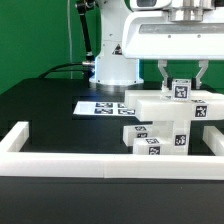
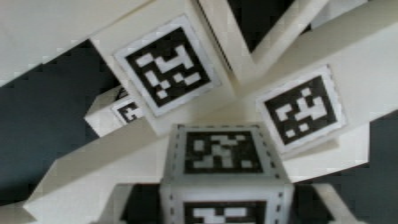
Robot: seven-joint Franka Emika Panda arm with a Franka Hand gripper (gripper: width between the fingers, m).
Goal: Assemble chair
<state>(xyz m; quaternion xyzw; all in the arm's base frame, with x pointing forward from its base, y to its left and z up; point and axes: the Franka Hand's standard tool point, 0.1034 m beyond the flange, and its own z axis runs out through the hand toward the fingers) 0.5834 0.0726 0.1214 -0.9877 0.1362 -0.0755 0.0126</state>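
The chair's white parts point(image 1: 165, 125) lie joined and stacked at the exterior view's right: a flat slab point(image 1: 150, 102) on top and tagged blocks point(image 1: 150, 145) below. A short white tagged block point(image 1: 181, 89) stands up from the stack. My gripper point(image 1: 183, 82) comes down from above and is closing on it, one finger on each side. In the wrist view the same block point(image 2: 222, 160) fills the space between the dark fingers point(image 2: 150, 200) of the gripper point(image 2: 222, 205), with crossing white bars point(image 2: 267, 50) and tags beneath it.
A long low white border rail point(image 1: 60, 160) runs along the front and up the exterior view's left side. The marker board point(image 1: 102, 105) lies flat behind the chair parts. The arm's white base point(image 1: 112, 62) stands at the back of the black table.
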